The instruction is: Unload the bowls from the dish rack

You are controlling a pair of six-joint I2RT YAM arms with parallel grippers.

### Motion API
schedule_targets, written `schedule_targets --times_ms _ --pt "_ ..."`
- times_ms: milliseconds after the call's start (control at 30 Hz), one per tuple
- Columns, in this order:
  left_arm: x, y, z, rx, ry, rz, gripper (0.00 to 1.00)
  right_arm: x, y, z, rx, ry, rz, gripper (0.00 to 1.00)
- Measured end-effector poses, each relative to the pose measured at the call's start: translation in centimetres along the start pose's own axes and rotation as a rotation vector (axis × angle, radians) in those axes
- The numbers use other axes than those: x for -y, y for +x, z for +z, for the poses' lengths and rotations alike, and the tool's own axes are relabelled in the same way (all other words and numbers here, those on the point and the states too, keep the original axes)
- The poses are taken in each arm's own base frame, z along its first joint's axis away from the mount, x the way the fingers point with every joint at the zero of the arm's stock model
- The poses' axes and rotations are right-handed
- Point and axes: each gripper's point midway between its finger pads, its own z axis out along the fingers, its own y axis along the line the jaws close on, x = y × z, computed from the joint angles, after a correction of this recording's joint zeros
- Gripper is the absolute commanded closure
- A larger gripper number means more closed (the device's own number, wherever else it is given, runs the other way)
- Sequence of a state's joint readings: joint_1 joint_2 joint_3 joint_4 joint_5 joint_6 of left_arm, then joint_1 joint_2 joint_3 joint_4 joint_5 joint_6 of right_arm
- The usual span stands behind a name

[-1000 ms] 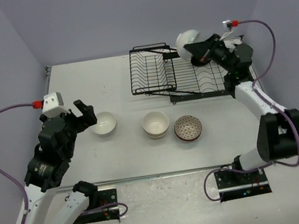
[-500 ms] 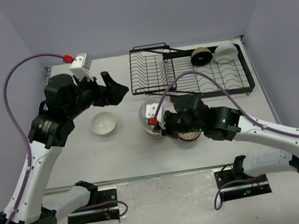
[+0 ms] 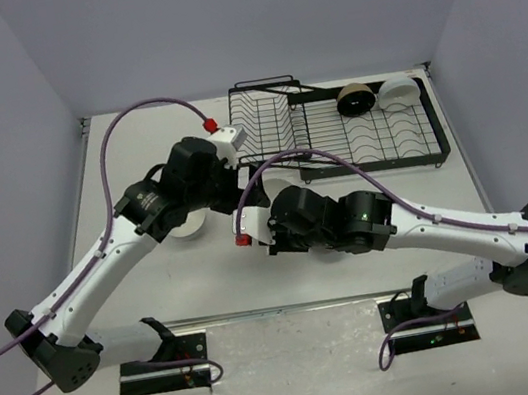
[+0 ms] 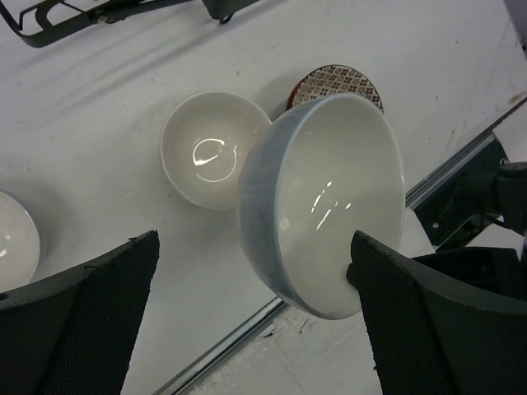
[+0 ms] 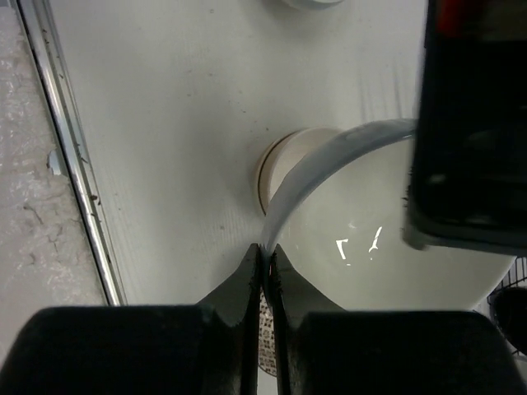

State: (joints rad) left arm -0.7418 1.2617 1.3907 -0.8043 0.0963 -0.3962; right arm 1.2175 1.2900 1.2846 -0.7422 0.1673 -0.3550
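1. The right end effector (image 5: 268, 251) is clamped narrow on the rim of the grey bowl (image 4: 329, 197), wall pinched between both tips. Solid grip from what I can see.
2. That bowl is tilted up off the counter (image 3: 136, 158), white inside facing the left wrist cam.
3. The left end effector (image 4: 254, 243) is spread wide, with its fingers (image 4: 90, 313) on either side of the grey bowl. One finger sits right at the rim, can't tell if it's actually touching.
4. Below on the counter: the cream bowl (image 4: 210, 148), and just beside it the patterned bowl (image 4: 338, 80), half hidden behind the grey one. The white bowl (image 4: 12, 239) is further off at the frame edge.
5. The rack (image 3: 335, 135) is at the far side of the counter. The dark bowl (image 3: 356, 99) and pale bowl (image 3: 396, 91) are side by side at the tray's far right end.
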Motion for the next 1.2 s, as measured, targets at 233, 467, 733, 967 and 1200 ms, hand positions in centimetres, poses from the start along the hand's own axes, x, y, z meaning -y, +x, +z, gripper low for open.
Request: schedule_targets --times_ms 233,467,733,967,1200 --pt "-0.8 1.6 1.0 -0.044 -0.047 0.003 0.55 1.4 -0.9 -0.3 0.005 0.056 -0.030 1.00" --pt "-1.9 1.7 2.8 -0.055 -0.116 0.001 1.00 1.4 -2.2 1.4 -0.008 0.064 -0.053 1.00" --pt "-3.4 1.2 2.9 -0.022 -0.204 -0.003 1.00 2.2 -2.3 1.9 -0.019 0.114 -0.034 0.03" --pt "-11.5 2.6 2.0 -0.033 -0.419 -0.128 1.00 4.6 -1.5 1.0 0.024 0.241 0.020 0.01" --pt "-23.7 4.1 -3.5 0.081 -0.692 -0.417 1.00 7.9 1.9 -4.1 0.140 0.384 0.190 0.01"
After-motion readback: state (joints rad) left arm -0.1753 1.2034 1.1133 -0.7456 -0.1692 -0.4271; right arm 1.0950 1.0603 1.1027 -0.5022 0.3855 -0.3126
